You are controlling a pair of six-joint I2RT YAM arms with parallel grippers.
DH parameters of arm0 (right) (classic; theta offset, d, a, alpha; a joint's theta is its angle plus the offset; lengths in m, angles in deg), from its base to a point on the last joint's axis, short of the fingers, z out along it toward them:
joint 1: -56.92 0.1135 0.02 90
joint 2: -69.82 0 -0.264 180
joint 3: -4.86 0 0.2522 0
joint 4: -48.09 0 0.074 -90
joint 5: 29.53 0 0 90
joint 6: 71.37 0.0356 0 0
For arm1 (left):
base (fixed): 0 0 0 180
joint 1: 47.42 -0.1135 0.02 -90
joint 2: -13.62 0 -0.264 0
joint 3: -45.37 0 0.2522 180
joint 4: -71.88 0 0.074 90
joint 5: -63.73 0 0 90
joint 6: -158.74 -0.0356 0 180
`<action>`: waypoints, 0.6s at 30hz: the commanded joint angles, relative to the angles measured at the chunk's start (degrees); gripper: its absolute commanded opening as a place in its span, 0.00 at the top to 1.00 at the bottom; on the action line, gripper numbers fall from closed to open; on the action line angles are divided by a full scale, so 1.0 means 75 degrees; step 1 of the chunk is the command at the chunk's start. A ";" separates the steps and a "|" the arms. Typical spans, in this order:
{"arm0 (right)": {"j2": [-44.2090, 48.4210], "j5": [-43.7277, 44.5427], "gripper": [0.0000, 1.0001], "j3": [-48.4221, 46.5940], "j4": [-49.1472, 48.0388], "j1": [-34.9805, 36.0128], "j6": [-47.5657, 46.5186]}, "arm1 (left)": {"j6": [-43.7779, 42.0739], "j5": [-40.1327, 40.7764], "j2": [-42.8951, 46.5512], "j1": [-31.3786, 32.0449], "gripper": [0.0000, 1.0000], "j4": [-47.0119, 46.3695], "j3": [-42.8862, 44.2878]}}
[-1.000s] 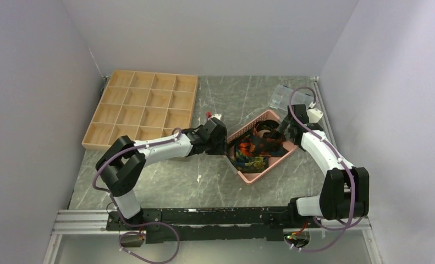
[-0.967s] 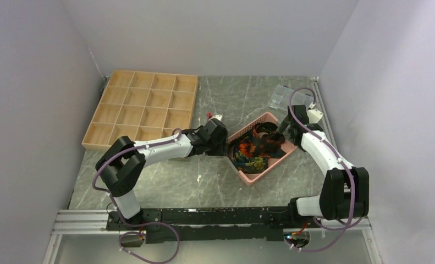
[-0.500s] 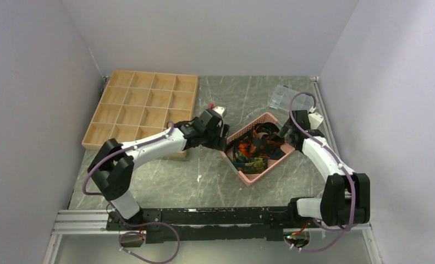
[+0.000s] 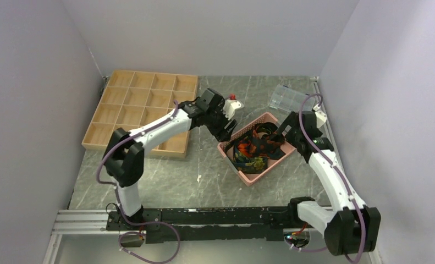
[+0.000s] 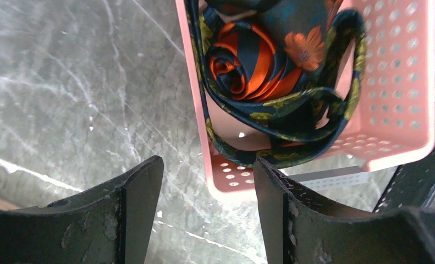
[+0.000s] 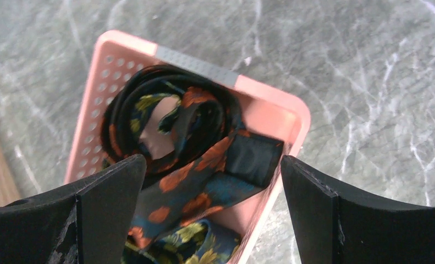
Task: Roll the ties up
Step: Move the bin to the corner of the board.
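The ties (image 4: 252, 147) lie tangled in a pink slotted basket (image 4: 257, 175) at mid-table. In the left wrist view an orange-and-navy striped tie (image 5: 247, 60) is coiled into a roll, with a dark tie with yellow flowers (image 5: 319, 104) looped around it. The right wrist view shows a black tie with orange-red blotches (image 6: 204, 140) coiled at the basket's far end. My left gripper (image 4: 226, 127) (image 5: 208, 190) hangs open above the basket's left corner, holding nothing. My right gripper (image 4: 288, 132) (image 6: 212, 184) is wide open over the right end, empty.
A wooden compartment tray (image 4: 143, 107) lies at the back left, close behind the left arm. A clear plastic box (image 4: 286, 98) sits at the back right near the wall. Grey marble tabletop (image 4: 204, 176) surrounds the basket. Walls close in on both sides.
The left gripper opened and the left arm swung up and back from the basket's left side to above its corner. The right arm rose a little.
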 commanded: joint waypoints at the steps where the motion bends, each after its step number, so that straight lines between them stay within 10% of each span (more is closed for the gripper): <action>1: 0.0770 -0.0751 0.00 -0.0173 0.0323 0.0195 -0.0013 | -0.0998 -0.1104 -0.0753 -0.0305 0.34 0.0708 0.0562; 9: 0.1591 -0.1171 0.00 -0.0651 0.0987 0.0248 -0.0269 | -0.0841 -0.1558 -0.2003 -0.0252 0.49 0.1038 0.1541; 15: 0.1871 -0.1068 0.00 -0.0935 0.1241 0.0249 -0.0370 | -0.0061 -0.1304 -0.2316 -0.0022 0.91 0.0738 0.1764; 18: 0.1838 -0.0868 0.00 -0.1160 0.1345 0.0248 -0.0433 | 0.0865 -0.0900 -0.2182 0.0125 0.97 0.0007 0.1443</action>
